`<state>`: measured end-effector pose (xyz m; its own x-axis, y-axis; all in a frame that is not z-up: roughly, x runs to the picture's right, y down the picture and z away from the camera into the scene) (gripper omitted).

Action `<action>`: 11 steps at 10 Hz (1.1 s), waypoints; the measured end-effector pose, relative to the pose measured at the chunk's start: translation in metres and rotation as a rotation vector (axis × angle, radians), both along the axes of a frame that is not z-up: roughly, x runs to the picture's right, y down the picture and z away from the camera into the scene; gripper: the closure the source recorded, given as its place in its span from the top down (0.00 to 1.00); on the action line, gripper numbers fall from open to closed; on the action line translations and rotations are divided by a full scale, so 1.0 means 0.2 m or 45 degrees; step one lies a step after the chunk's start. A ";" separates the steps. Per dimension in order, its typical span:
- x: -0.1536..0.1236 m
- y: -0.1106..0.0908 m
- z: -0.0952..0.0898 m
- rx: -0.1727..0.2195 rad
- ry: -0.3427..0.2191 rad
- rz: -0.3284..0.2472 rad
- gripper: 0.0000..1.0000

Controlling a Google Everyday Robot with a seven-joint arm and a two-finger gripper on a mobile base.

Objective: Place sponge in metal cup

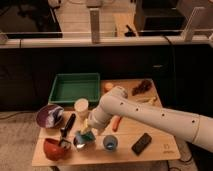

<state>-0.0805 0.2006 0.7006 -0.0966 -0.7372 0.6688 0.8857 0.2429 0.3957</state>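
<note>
The teal sponge [88,135] is at the tip of my gripper [86,133], overlapping in view the top of the small shiny metal cup [79,142] at the front left of the wooden table [125,154]. My white arm [150,116] reaches in from the right and covers part of both. I cannot tell whether the sponge rests in the cup or is only held over it.
A blue cup [110,144] stands just right of the gripper and a white cup [81,106] behind it. A black brush [67,125], red bowl [54,148] and purple bowl [49,115] lie to the left. A green tray [75,88] is at the back, and a black remote [141,143] and carrot [116,123] are to the right.
</note>
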 end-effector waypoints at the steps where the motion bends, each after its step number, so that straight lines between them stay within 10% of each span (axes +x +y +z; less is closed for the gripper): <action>1: 0.00 0.00 0.00 -0.001 0.008 -0.001 0.80; 11: 0.00 -0.02 -0.04 0.072 0.086 -0.001 0.80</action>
<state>-0.0797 0.1959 0.6920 -0.0533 -0.7738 0.6312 0.9111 0.2210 0.3479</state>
